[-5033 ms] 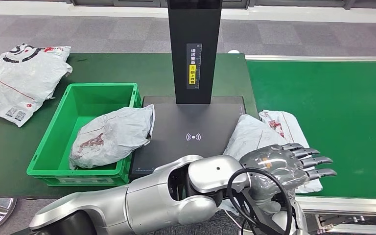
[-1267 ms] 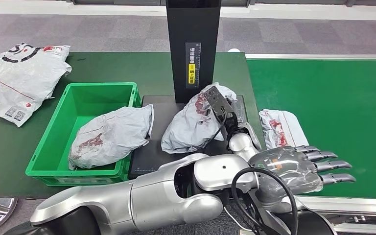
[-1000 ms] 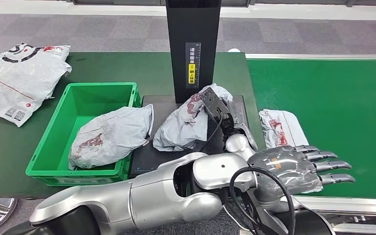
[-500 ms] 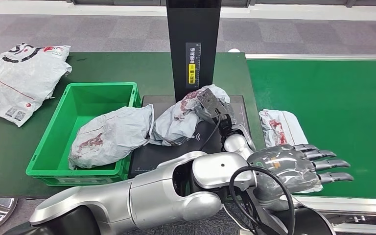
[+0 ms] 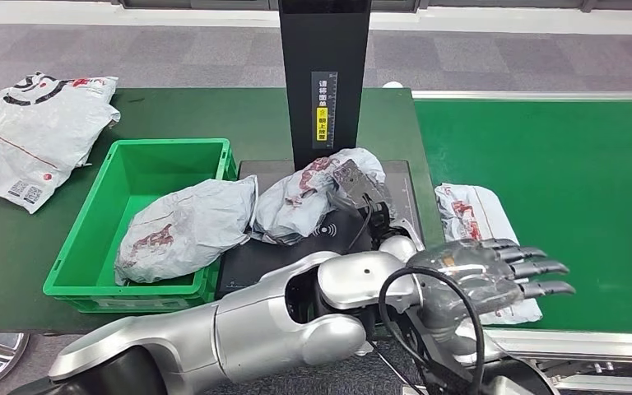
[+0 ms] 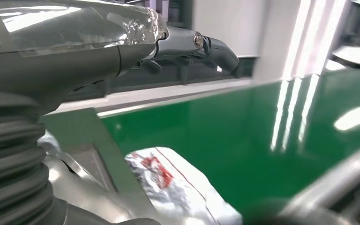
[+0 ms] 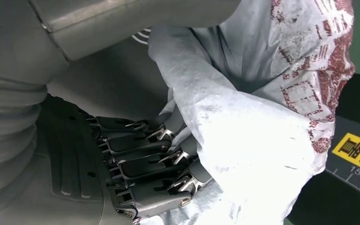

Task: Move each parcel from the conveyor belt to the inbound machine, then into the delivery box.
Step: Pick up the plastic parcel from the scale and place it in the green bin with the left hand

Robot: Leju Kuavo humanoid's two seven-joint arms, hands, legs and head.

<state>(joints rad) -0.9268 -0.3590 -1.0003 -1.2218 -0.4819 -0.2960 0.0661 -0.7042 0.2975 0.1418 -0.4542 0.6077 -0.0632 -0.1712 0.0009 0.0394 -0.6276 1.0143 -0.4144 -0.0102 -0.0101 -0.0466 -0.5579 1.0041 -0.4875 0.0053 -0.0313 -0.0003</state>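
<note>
Dark green table (image 5: 214, 115), adjoined on the right by the bright green conveyor belt (image 5: 559, 164). On the table are seen a green delivery box (image 5: 103, 239), the black inbound machine (image 5: 329, 222) with its upright column, and a white printed parcel (image 5: 33, 132) at the far left corner. A grey crumpled parcel (image 5: 313, 193) is seen resting on the machine's flat plate. On the belt, near its left edge, a flat white parcel (image 5: 473, 210) is laid.
</note>
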